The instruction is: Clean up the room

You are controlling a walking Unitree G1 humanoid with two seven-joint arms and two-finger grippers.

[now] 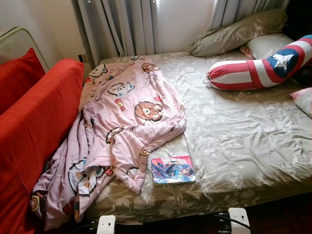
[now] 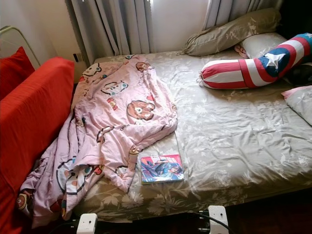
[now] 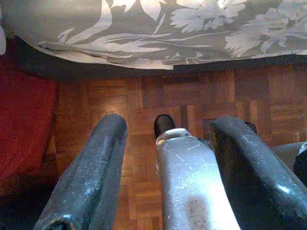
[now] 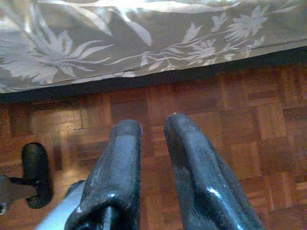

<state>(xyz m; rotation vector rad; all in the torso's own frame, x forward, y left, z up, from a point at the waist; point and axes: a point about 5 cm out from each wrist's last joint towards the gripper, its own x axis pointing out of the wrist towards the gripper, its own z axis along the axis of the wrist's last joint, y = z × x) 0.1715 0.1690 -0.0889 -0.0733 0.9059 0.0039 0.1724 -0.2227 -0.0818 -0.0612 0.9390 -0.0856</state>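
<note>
Blanket [image 1: 117, 131], pink with cartoon bears, is what most needs tidying: from the head camera's left eye it sprawls in a heap across the bed's [image 1: 243, 141] left side, its lower end spilling over the edge toward the floor, against the red sofa [image 1: 34, 126] that stands close beside the bed. It looks thrown off rather than laid, which is why it bunches and hangs. A comic book [image 1: 173, 170] lies flat near the bed's front edge, just beside the blanket's lower corner, likely dropped there after reading. At the head of the bed a striped star bolster [image 1: 258, 68] lies crosswise, with grey-green pillows [image 1: 234, 34] stacked behind it against the curtains [image 1: 122, 24].

The right eye shows the same bed; the book [image 2: 162, 168] sits a little clear of the blanket's hem, so it could be lifted alone.

From the left wrist, the left gripper [image 3: 168, 158] hangs low over the parquet floor [image 3: 144, 105] below the bed's floral sheet, fingers spread wide and holding nothing, idle while the robot stands before the bed.

From the right wrist, the right gripper [image 4: 152, 158] also hangs over the floor under the bed's edge, its fingers nearly together with a narrow gap, empty.
</note>
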